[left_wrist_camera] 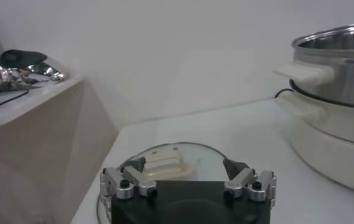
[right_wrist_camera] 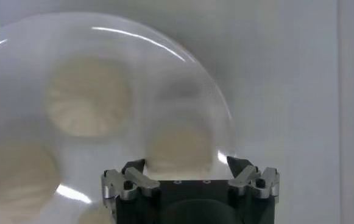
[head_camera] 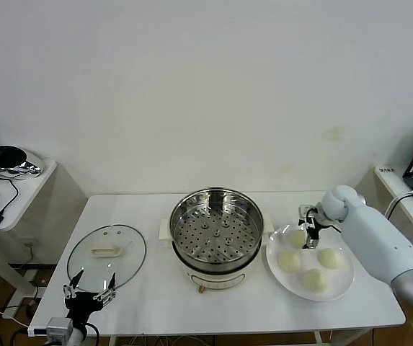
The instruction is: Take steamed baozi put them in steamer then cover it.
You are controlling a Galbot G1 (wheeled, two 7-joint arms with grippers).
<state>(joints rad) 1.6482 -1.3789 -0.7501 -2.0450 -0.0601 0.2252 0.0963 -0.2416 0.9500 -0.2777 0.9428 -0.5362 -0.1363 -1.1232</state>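
Centrally on the white tabletop [head_camera: 156, 303] stands the steamer [head_camera: 217, 234], a round, shiny stainless-steel pot on a cream-white electric base with stubby side handles; its perforated tray is bare and dotted with small holes and a few raised studs. Just beside the steamer, on the robot's right, a flat white plate [head_camera: 344, 282] carries the four steamed baozi [head_camera: 289, 261], smooth, round, cream-white buns set in a loose diamond, each apart from the next; in the right wrist view they show as soft pale domes with faint pleats [right_wrist_camera: 88, 97]. On the steamer's other side, a little apart from it, the cover [head_camera: 107, 252] lies flat on the tabletop: a round clear glass lid with a thin metal rim and a cream-white oblong handle whose long axis runs roughly across the tabletop, toward the steamer. The right gripper [head_camera: 311, 238] hangs over the plate's steamer-side half, above the bun farthest from the robot, pointing down, its fingers [right_wrist_camera: 131, 170] spread and holding nothing. The left gripper [head_camera: 89, 294] sits at the near edge of the cover, on the side away from the wall, its fingers [left_wrist_camera: 134, 164] also spread wide and empty, with the lid handle seen between them further on. Beyond the cover, away from the steamer, a side desk [head_camera: 19, 194] holds a shiny dark object and cables.
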